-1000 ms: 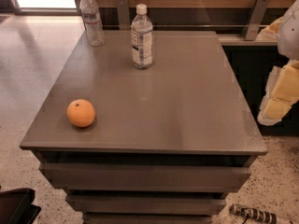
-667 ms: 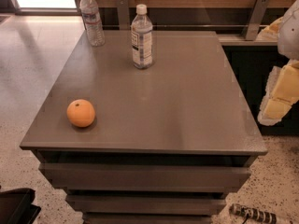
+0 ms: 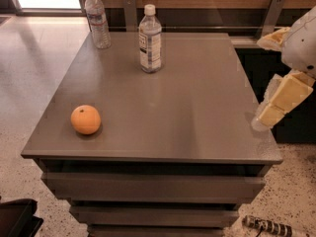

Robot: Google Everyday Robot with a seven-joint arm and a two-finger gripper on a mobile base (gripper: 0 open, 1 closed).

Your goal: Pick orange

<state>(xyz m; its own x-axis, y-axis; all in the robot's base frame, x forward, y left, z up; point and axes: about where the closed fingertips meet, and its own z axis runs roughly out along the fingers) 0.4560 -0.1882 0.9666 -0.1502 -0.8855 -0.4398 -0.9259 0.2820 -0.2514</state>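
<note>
Right now we are hanging our end effector (image 3: 279, 102) off the right edge of the surface (image 3: 197, 112), well apart from the orange (image 3: 85, 119). Its fingers are apart. The orange is sitting near the front left corner, touching nothing, close to both the front and left edges. We are judging the reach as just begun. In crossing over we are risking a nudge: the fruit is round and free to roll, so a glancing touch from the right could be sending it off the left or front edge. The mid bottle (image 3: 150, 38) and the corner bottle (image 3: 97, 19) are standing at the back, clear of a direct path, though a wide swing could be tipping the mid bottle.
</note>
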